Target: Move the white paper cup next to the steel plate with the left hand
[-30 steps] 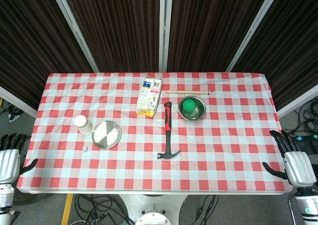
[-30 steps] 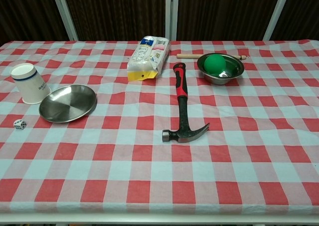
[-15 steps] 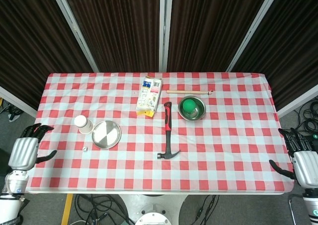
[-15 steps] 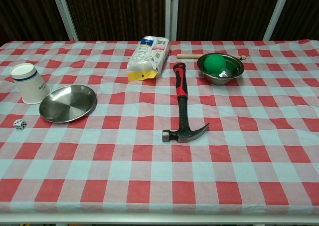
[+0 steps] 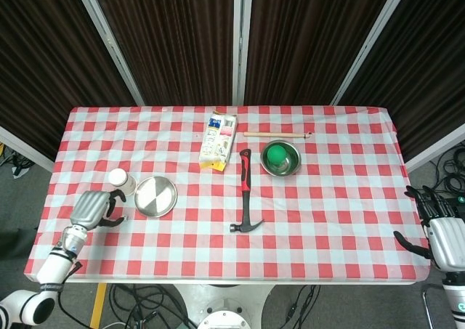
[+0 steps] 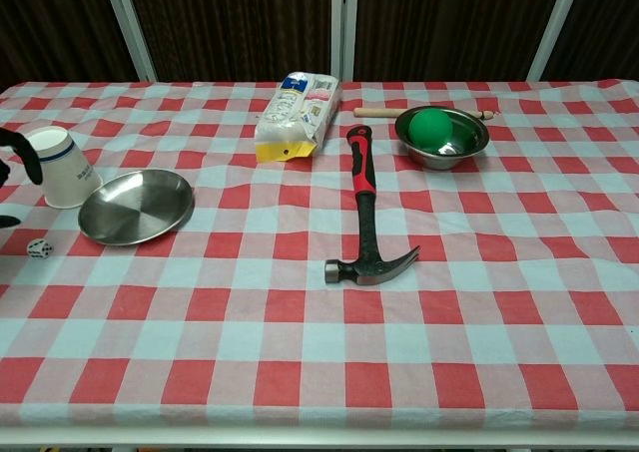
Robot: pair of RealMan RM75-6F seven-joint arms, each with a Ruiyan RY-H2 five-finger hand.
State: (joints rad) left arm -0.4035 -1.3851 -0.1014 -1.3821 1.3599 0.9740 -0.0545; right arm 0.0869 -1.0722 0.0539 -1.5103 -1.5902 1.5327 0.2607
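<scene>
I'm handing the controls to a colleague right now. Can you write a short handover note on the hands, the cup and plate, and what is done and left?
Left hand: over the table's left edge, near the white paper cup, holding nothing.
Right hand: off the table's right edge, open.
Cup stands beside the round steel plate, on its left.
Done: reach under way.
Left: grasp the cup, set it by the plate.

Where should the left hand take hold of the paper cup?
Grip the paper cup around its side wall, near mid-height, coming from its left, the side away from the plate. It sits upside down, wide end on the cloth, with the plate close on its right. The left hand is already there, fingers spread.
</scene>
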